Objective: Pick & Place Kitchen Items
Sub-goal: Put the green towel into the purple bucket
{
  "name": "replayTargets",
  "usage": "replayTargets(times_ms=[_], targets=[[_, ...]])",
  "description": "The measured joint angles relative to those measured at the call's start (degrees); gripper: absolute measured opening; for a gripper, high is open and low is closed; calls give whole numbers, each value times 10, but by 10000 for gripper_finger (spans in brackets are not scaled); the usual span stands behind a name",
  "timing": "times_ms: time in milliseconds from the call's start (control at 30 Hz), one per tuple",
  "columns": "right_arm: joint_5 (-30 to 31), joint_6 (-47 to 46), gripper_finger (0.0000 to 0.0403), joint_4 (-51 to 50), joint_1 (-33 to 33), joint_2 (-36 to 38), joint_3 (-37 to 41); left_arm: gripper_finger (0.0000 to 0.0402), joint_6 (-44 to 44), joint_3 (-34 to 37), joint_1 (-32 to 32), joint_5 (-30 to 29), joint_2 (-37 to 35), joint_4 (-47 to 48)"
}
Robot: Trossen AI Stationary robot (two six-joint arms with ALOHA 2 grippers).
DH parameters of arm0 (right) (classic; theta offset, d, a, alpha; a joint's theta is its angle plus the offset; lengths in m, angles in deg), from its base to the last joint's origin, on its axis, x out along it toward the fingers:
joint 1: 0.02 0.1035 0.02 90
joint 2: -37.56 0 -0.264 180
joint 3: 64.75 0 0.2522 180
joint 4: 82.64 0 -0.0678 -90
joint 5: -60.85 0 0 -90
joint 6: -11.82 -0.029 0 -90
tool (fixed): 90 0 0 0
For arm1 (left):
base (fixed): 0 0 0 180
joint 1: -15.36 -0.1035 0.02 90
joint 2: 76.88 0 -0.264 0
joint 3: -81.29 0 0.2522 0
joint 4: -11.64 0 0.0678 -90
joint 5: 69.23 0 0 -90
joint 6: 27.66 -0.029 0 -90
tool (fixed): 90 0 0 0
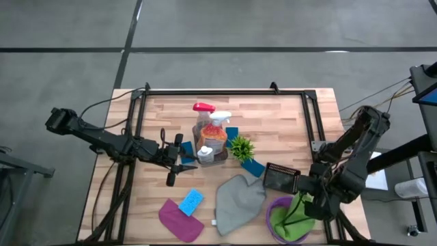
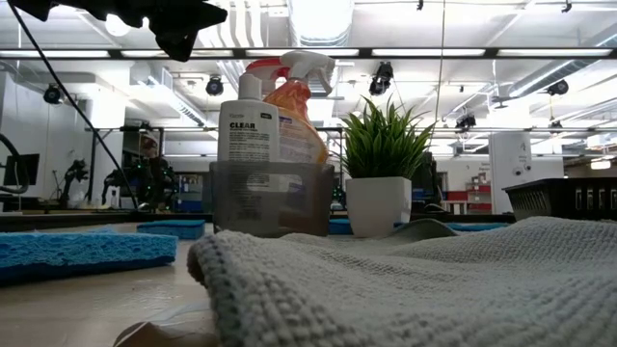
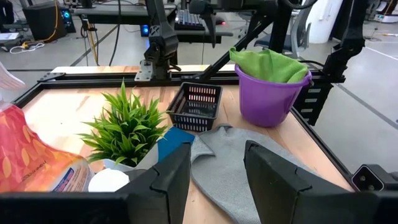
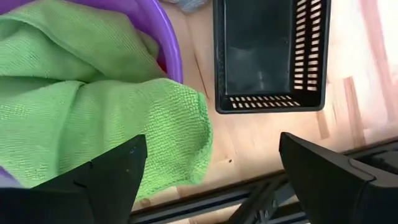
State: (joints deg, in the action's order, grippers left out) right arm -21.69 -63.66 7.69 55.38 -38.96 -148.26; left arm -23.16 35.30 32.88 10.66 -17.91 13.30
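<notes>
The high view looks straight down on the whole worktop [image 1: 273, 116]. The low view sits at worktop level, close behind the grey cloth [image 2: 405, 280], facing the room. The left wrist view looks level across toward the purple bucket [image 3: 270, 93]; the right wrist view peers down onto that bucket [image 4: 163, 28] from close above.

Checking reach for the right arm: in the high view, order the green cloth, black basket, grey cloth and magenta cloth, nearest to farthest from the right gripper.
Right gripper hangs open over the bucket, at the table's near right corner.
1. Green cloth: in the purple bucket, right under it.
2. Black basket: just beside the bucket.
3. Grey cloth: toward the table's middle.
4. Magenta cloth: near edge, on the left arm's side.
</notes>
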Motion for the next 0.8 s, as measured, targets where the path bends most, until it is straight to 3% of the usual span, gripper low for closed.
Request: replayTargets(times_ms=[267, 567, 800], targets=[[-28, 3, 234, 20, 0, 4, 26, 155, 0, 0, 0, 0, 0, 0], [-30, 52, 34, 25, 0, -10, 13, 155, 0, 0, 0, 0, 0, 0], [-14, 80, 19, 25, 0, -23, -33, 155, 0, 0, 0, 0, 0, 0]])
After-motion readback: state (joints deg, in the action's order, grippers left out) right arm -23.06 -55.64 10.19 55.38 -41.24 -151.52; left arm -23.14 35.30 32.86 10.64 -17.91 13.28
